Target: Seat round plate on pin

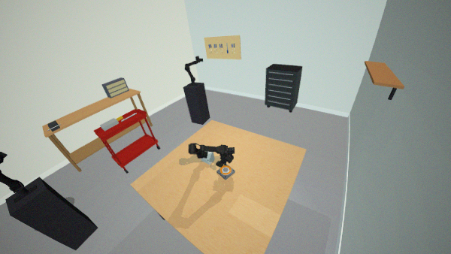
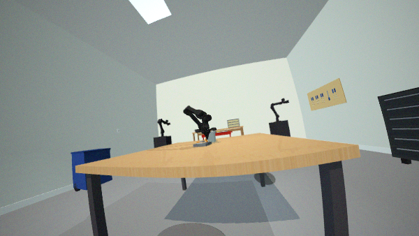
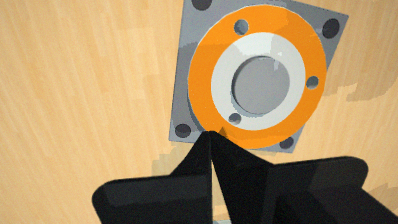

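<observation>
Wooden and wide, the table (image 1: 259, 176) stands in the middle of a grey-floored room; behind it are a red cart (image 1: 128, 140), a long wooden bench (image 1: 84, 113) and a black drawer cabinet (image 1: 283, 87); a tan tool board (image 1: 222, 47) hangs on the far wall, and a blue bin (image 2: 91, 167) sits by the left wall in the exterior view.

On the table a black arm (image 1: 214, 149) bends down over a small grey base (image 3: 181, 90); the base is square with dark holes at its corners; the round plate (image 3: 200, 85) lies on top of it, orange on the outside with a white ring inside, and the grey post (image 3: 261, 85) fills the middle.

Three small holes show in the plate; one is near the top of the orange part, one is on the right, and one is on the lower left of the white ring; I cannot make out the pin, and I cannot tell if the plate lies flat or tips.

The gripper (image 3: 212, 134) is clenched tight with nothing in it; its two black fingers press together into one point; that point sits at the near edge of the orange ring, by a tiny orange bump there; I cannot tell if it touches the plate or hangs just above it.
</observation>
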Controlling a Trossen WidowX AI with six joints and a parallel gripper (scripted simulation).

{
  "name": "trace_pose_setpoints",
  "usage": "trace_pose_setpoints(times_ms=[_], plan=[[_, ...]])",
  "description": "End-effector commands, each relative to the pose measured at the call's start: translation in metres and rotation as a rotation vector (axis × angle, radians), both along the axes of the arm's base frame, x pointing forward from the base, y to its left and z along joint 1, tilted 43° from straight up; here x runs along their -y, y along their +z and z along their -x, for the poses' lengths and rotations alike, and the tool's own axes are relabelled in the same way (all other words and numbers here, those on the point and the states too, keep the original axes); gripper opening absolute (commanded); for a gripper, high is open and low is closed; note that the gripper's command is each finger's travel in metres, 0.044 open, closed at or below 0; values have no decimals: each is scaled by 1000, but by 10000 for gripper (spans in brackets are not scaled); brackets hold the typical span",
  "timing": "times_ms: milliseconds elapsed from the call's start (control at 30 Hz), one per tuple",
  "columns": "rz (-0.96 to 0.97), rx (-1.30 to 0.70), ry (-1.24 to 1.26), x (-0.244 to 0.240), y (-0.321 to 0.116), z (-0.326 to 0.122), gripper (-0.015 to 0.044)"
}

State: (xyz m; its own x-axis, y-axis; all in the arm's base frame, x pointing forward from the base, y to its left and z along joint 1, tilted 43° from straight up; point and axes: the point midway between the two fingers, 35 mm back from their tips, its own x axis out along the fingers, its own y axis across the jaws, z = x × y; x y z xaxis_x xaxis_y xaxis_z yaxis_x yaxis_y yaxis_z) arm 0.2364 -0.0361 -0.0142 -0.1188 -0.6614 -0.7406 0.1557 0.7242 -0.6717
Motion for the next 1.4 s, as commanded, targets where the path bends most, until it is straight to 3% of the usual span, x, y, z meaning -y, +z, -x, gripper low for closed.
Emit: trace_pose_setpoints(times_ms=[0,900,1367], plan=[[1,-4,-5,2,2,7,0],[2,-5,-5,10,11,17,0],[3,-6,4,-13,36,11,0]])
